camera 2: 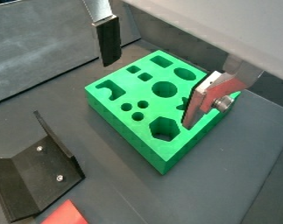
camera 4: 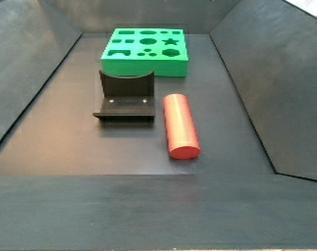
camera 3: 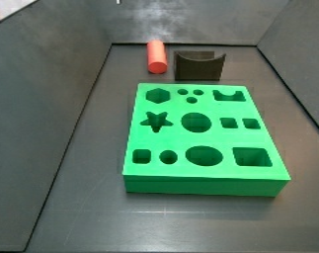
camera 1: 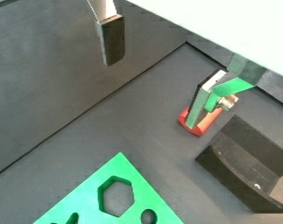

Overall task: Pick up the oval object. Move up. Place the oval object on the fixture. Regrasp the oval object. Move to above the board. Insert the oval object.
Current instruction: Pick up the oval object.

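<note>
The two-finger gripper (camera 2: pixel 158 72) with flat silver plates and dark pads hangs spread apart with nothing between its fingers (camera 1: pixel 112 39), above the dark floor (camera 4: pixel 69 137). The smooth red-orange oval peg (camera 4: pixel 182 125) lies flat on that floor just beside the small dark fixture (camera 4: pixel 127 94) with a curved notch in its top. Beyond the fixture in a side view sits the bright green board (camera 4: pixel 147 51) with shaped cut-out holes.

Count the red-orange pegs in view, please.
1. The oval object lies flat on the floor beside the fixture, off the board. None seems hidden. The gripper hangs above the floor, jaws open and empty.
</note>
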Motion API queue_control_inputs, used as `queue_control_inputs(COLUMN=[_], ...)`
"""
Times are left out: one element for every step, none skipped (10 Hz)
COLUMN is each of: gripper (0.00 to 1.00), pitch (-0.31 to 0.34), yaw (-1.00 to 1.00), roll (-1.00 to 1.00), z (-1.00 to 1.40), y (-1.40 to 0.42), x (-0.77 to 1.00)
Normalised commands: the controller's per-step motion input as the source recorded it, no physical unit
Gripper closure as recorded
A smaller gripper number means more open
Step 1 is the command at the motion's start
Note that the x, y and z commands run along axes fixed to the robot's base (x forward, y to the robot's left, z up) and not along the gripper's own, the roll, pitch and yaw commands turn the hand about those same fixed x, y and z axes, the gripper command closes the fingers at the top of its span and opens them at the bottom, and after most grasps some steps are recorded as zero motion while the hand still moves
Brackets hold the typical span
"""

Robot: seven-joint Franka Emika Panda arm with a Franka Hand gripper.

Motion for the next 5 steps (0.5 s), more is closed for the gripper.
queue_control_inputs(gripper=[0.0, 0.0, 0.0, 0.0, 0.0], pitch=[0.0, 0.0, 0.0, -0.019, -0.016], yaw=[0.0, 0.03, 0.09, 0.11, 0.12], roll=[0.01, 0.14, 0.14, 0.12, 0.11], z=[0.0, -0.17, -0.23, -0.35, -0.38], y=[0.01, 0.21, 0.29, 0.25, 0.18], x=[0.0, 0.15, 0.24, 0.26, 0.36])
